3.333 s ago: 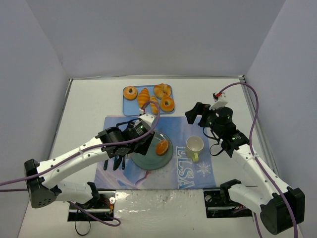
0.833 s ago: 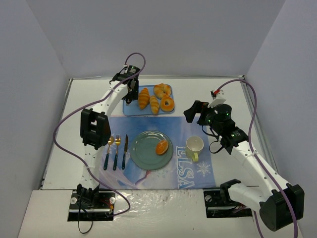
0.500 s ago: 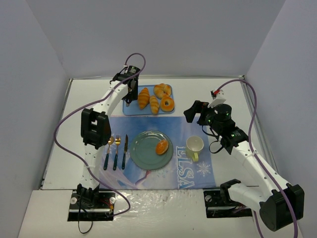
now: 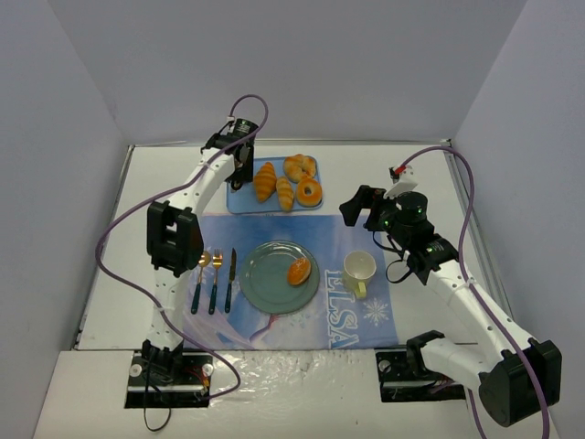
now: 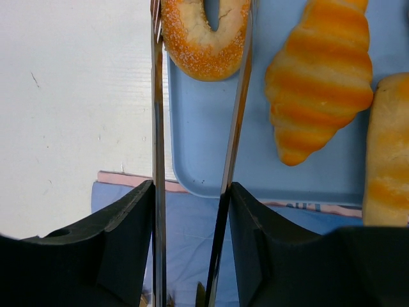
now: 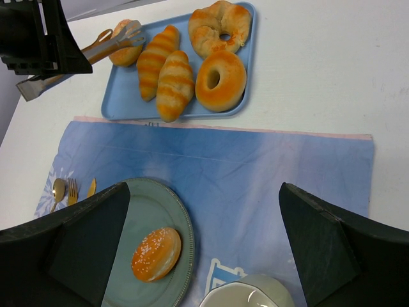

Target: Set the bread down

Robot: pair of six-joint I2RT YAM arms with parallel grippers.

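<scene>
Two metal tong blades (image 5: 239, 96), squeezed in the left gripper (image 5: 192, 192), pinch a sugared ring doughnut (image 5: 192, 51) at the left end of the blue rectangular tray (image 5: 211, 141); the right gripper (image 6: 203, 188) has its jaws spread.

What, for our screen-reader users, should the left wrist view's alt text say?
Metal tongs, clamped in the left gripper, straddle a sugared ring doughnut near the edge of a blue tray. A striped croissant lies beside it.

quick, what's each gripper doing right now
left gripper: closed on the tongs, which pinch a sugared donut
right gripper: open, empty
</scene>
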